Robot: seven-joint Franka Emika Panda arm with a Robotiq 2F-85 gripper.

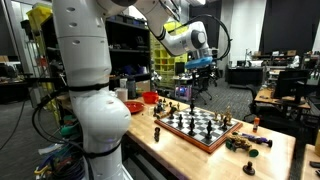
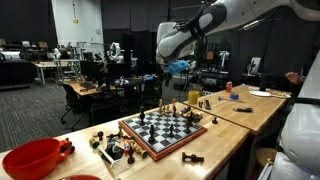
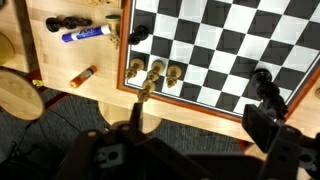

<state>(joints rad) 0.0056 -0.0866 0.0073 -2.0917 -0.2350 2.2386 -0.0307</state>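
My gripper point(image 1: 200, 66) hangs well above the table, over the far edge of a chessboard point(image 1: 197, 126) with a red-brown frame. It shows in both exterior views point(image 2: 180, 68). In the wrist view its two dark fingers stand wide apart point(image 3: 200, 125) with nothing between them. The board point(image 3: 230, 45) lies below, with three golden pieces point(image 3: 155, 72) on its edge squares and black pieces point(image 3: 265, 85) at the right. In an exterior view the board point(image 2: 162, 130) carries several pieces.
A blue marker point(image 3: 88, 33), an orange marker point(image 3: 83, 75) and loose black pieces point(image 3: 70, 22) lie on the wooden table beside the board. A red bowl point(image 2: 30, 157) and captured pieces point(image 2: 115, 148) sit at one table end. Desks and shelves stand behind.
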